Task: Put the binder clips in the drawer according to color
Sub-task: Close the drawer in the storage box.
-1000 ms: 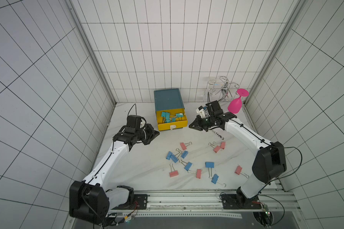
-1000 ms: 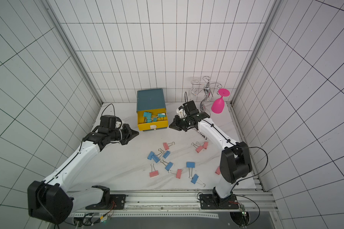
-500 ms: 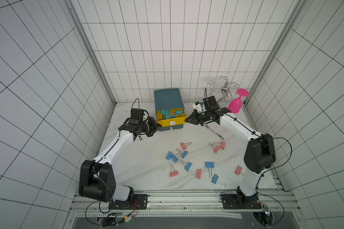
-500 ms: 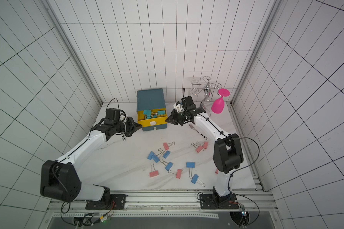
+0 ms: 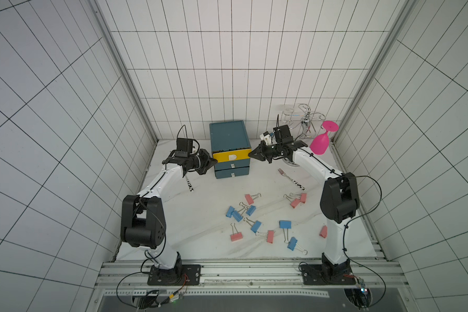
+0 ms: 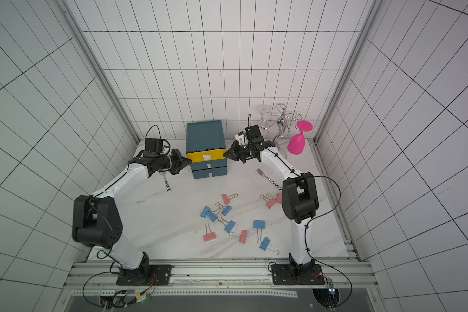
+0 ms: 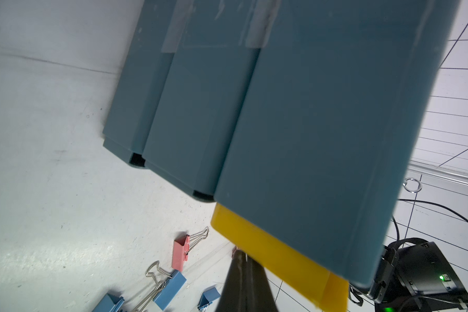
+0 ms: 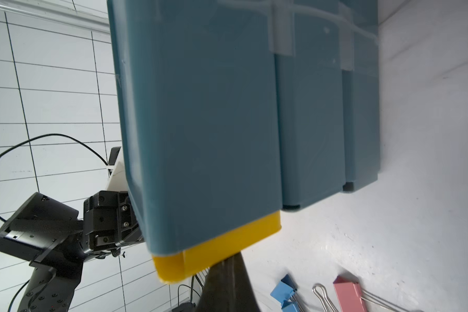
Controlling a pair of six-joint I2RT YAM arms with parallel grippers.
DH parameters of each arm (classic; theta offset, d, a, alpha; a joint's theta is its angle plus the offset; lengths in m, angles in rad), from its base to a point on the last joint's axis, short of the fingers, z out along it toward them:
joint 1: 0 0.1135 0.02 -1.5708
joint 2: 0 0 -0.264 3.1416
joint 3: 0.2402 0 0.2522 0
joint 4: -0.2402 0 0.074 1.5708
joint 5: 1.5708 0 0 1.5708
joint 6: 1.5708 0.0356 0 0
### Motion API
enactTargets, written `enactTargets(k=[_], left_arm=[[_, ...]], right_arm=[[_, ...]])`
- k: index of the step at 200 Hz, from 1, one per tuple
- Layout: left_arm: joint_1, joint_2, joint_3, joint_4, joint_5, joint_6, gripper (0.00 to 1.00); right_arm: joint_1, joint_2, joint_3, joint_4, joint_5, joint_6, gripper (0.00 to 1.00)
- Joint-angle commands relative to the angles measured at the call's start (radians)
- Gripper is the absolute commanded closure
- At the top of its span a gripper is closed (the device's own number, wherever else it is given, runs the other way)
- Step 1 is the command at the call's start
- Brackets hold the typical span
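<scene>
Several blue and salmon-pink binder clips, such as a blue one (image 5: 285, 224) and a pink one (image 5: 236, 237), lie loose on the white table in both top views. The teal drawer cabinet (image 5: 229, 135) stands at the back. Its yellow top drawer (image 5: 231, 155) sticks out only a little. My left gripper (image 5: 215, 161) is shut, with its tip at the left end of the yellow front. My right gripper (image 5: 250, 154) is shut at the right end. The left wrist view shows shut jaws (image 7: 242, 256) against the yellow edge (image 7: 268, 251), and the right wrist view shows the same (image 8: 231, 260).
A pink wine glass (image 5: 320, 143) hangs on a wire rack (image 5: 304, 118) at the back right. A fork (image 5: 291, 178) lies right of the cabinet, and a patterned-handled utensil (image 5: 189, 183) lies under my left arm. Two lower teal drawers (image 5: 232, 171) are closed.
The yellow drawer stood pulled out with teal clips showing inside; it is now pushed almost fully in. Both shut grippers have moved back with its front, one at each end.
</scene>
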Motion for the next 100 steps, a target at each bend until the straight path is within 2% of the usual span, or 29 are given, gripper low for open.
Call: enactTargets(k=[1, 38, 68, 100], left_arm=[[0.01, 0.032, 0.046, 0.024, 0.021, 0.022, 1.0], [0.022, 0.062, 0.065, 0.032, 0.035, 0.021, 1.0], [0.027, 0.05, 0.058, 0.022, 0.034, 0.029, 0.99], [0.027, -0.025, -0.007, 0.006, 0.01, 0.036, 0.87]], right_arm=[[-0.017, 0.047, 0.067, 0.044, -0.003, 0.032, 1.0], [-0.023, 0.085, 0.106, 0.051, -0.007, 0.046, 1.0], [-0.023, 0.047, 0.044, 0.063, 0.007, 0.034, 1.0], [-0.01, -0.084, -0.18, 0.192, 0.069, 0.052, 0.85]])
